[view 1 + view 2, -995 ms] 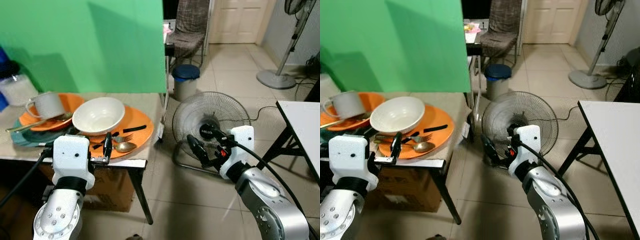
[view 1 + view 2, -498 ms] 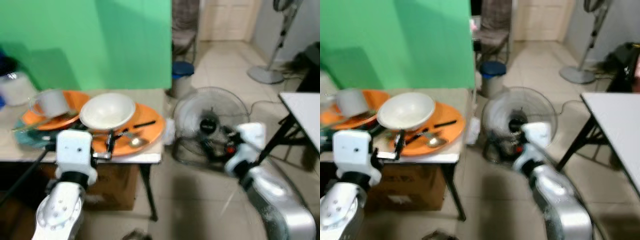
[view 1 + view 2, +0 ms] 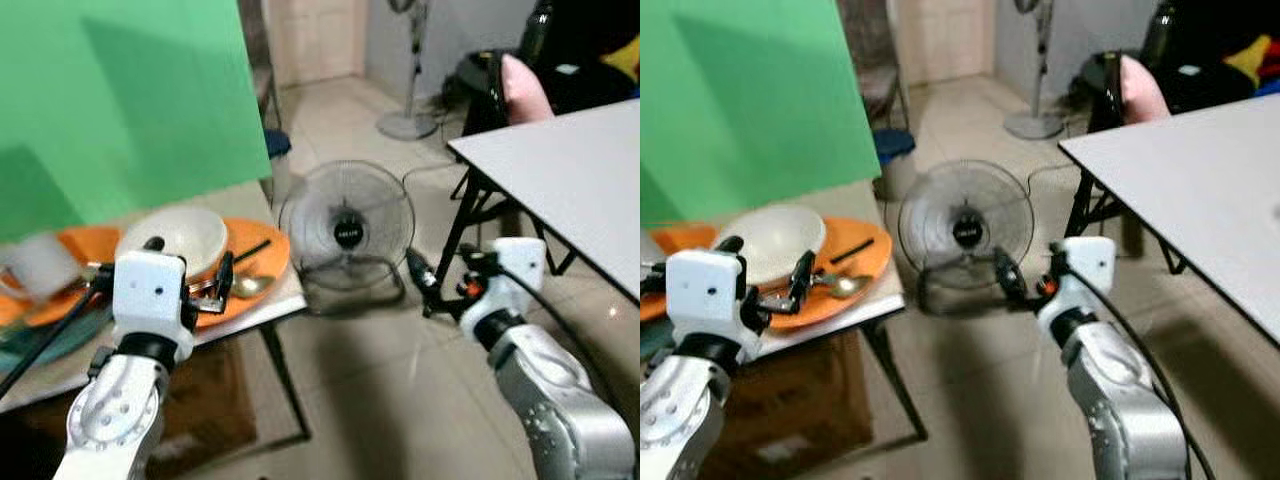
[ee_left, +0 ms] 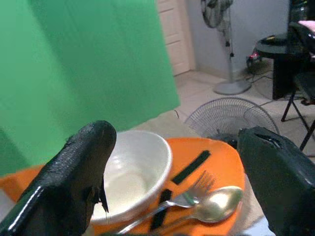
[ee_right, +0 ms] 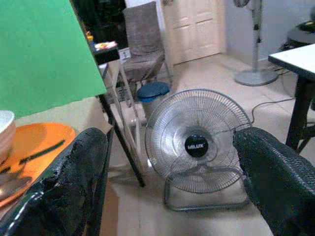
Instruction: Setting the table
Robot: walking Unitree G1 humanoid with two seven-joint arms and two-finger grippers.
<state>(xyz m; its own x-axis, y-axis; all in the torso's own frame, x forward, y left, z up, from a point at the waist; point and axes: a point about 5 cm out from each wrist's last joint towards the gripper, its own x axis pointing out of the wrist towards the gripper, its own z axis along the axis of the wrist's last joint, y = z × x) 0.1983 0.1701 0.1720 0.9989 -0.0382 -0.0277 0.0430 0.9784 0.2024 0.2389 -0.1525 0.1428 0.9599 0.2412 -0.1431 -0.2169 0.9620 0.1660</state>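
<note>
Currently:
fork [image 4: 184, 196]: flat on orange plate [image 4: 224, 164], tines toward fan [image 4: 231, 115]
spoon [image 4: 214, 206]: parallel beside fork
left gripper [image 4: 177, 182]: spread wide, empty
right gripper [image 5: 170, 172]: spread wide, empty

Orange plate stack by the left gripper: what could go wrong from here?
1. The orange plate sits at the small table's corner edge; a nudge from the open left gripper could tip it off.
2. The bowl, fork and spoon lie loose on the plate and may slide if it is lifted tilted.
</note>
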